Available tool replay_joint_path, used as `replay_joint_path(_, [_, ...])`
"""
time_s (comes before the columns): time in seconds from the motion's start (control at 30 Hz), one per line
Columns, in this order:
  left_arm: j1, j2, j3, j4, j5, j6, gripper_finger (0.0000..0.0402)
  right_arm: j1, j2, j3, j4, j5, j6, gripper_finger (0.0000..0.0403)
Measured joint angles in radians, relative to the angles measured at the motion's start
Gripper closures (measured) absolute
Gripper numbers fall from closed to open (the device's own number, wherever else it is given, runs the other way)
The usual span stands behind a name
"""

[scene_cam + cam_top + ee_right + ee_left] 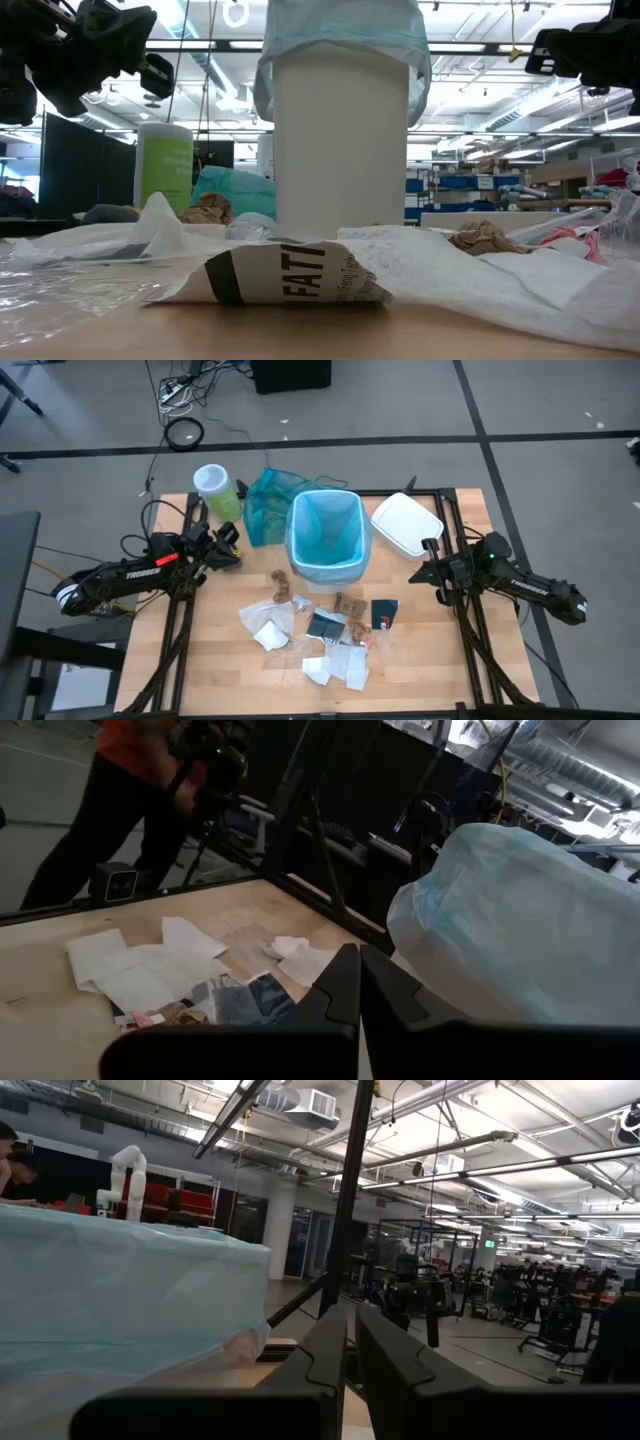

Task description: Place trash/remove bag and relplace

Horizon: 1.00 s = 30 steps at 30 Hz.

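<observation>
The first step, putting the trash (315, 640) in, looks not yet begun: the scraps of white paper, brown wrappers and dark packets lie strewn on the tabletop (440, 650) in front of the bin (325, 540), whose pale blue bag (326, 525) seems empty, though its bottom is hard to see. The left claw (228, 553) hangs beside the bin nearly clenched, grasping nothing, and the right claw (418, 573) is clenched and empty on the other side, so the next move calls for one to unclench and drop onto a scrap
</observation>
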State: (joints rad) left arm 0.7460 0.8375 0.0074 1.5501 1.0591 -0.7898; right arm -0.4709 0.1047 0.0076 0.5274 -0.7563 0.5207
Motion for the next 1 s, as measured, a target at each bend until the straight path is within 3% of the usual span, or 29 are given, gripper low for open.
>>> replay_joint_path(0.9, [0.000, 0.009, 0.000, 0.000, -0.001, 0.001, 0.0367, 0.000, 0.000, 0.000, 0.000, -0.001, 0.000, 0.0402])
replay_joint_path(1.0, [0.000, 0.009, 0.000, 0.000, -0.040, 0.000, 0.0367, 0.000, 0.000, 0.000, 0.000, -0.001, 0.000, 0.0402])
